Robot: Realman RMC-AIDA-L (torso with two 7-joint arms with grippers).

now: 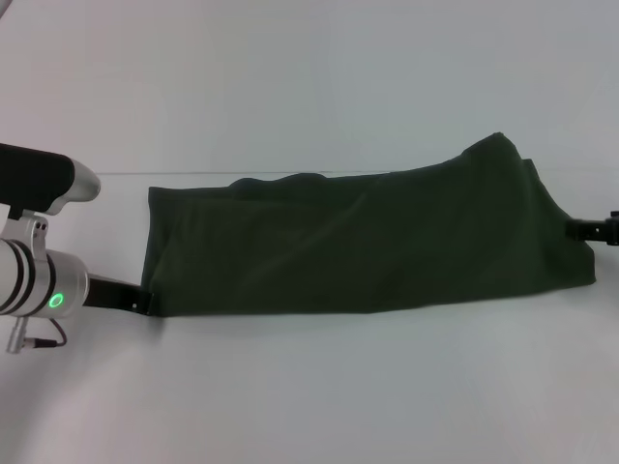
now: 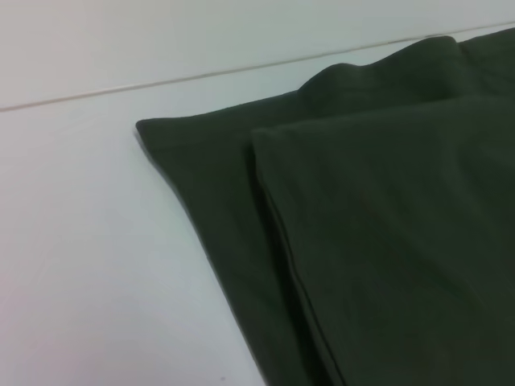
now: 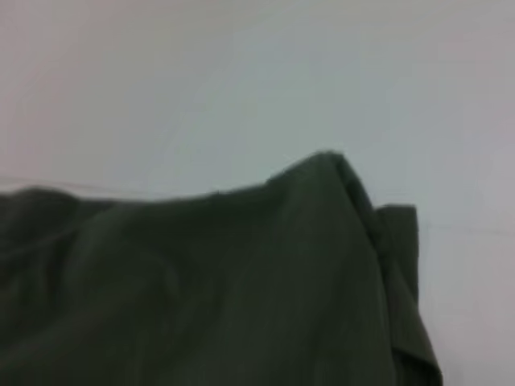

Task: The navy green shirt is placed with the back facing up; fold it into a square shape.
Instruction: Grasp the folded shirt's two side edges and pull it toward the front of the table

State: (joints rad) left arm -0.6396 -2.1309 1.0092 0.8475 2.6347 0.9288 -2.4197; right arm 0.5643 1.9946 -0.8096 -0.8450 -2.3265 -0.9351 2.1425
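The navy green shirt (image 1: 368,242) lies as a long dark olive band across the white table, plain side up. Its right end humps up to a peak (image 1: 498,143). My left gripper (image 1: 145,299) touches the shirt's near left corner. At the shirt's right edge, about halfway up, my right gripper (image 1: 583,230) meets the cloth. In the left wrist view a folded upper layer (image 2: 386,241) rests on a lower layer (image 2: 209,169) of the shirt. Raised, bunched cloth of the shirt (image 3: 209,281) fills the lower part of the right wrist view.
The white table (image 1: 309,387) runs wide in front of the shirt and behind it. A thin seam (image 1: 116,174) crosses the table just behind the shirt's far edge. My left arm's silver body (image 1: 34,275) sits at the left border.
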